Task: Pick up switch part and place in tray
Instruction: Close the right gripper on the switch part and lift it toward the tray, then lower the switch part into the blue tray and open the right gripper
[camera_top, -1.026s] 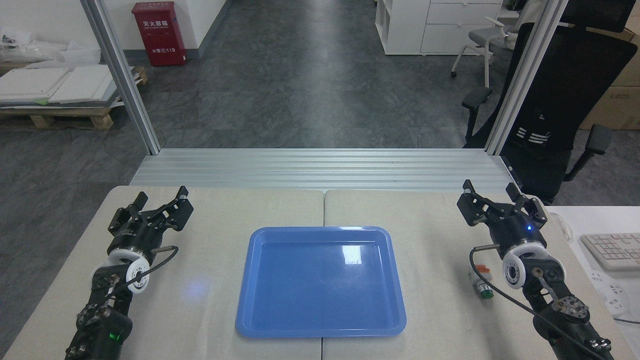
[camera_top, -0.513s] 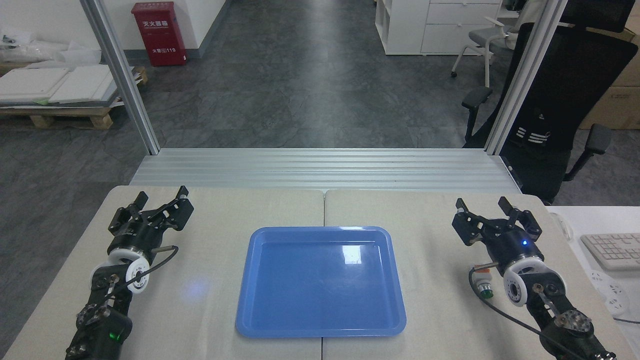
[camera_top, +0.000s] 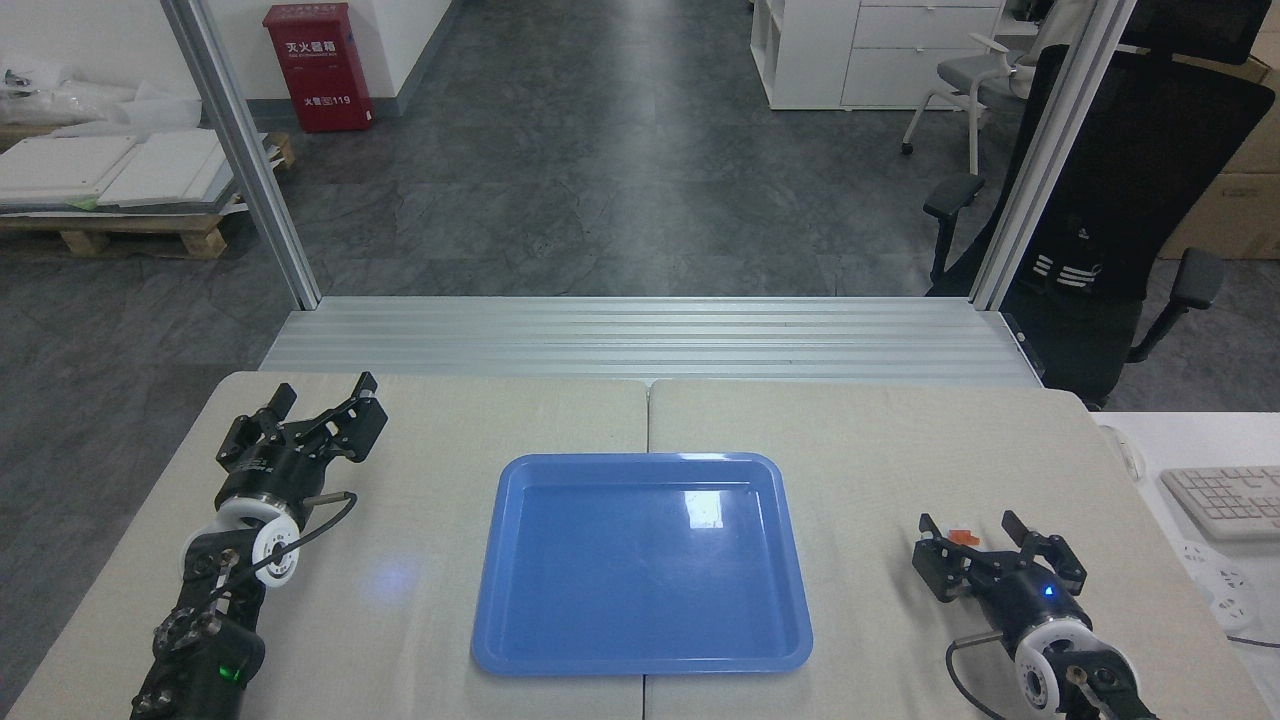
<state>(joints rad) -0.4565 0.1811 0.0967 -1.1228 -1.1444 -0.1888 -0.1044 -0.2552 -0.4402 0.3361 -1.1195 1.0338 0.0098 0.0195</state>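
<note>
The glossy blue tray (camera_top: 520, 610) lies in the middle of the table with nothing in it. To its right, my right gripper (camera_top: 972, 524) is open and sits low over the table. Only the orange end of the switch part (camera_top: 961, 536) peeks out between its fingers; the gripper body hides the rest. At the table's left, my left gripper (camera_top: 322, 393) stands open with nothing between its fingers, well away from the tray.
A white keyboard (camera_top: 1222, 500) and a power strip (camera_top: 1215, 590) lie on a white desk at the right edge. A black office chair (camera_top: 1120, 200) stands behind the table's far right corner. Metal frame posts (camera_top: 240, 150) rise beyond the table.
My right arm has drawn back toward me and come down, so its open fingers now straddle the switch part and hide most of it. The left arm has not moved.
</note>
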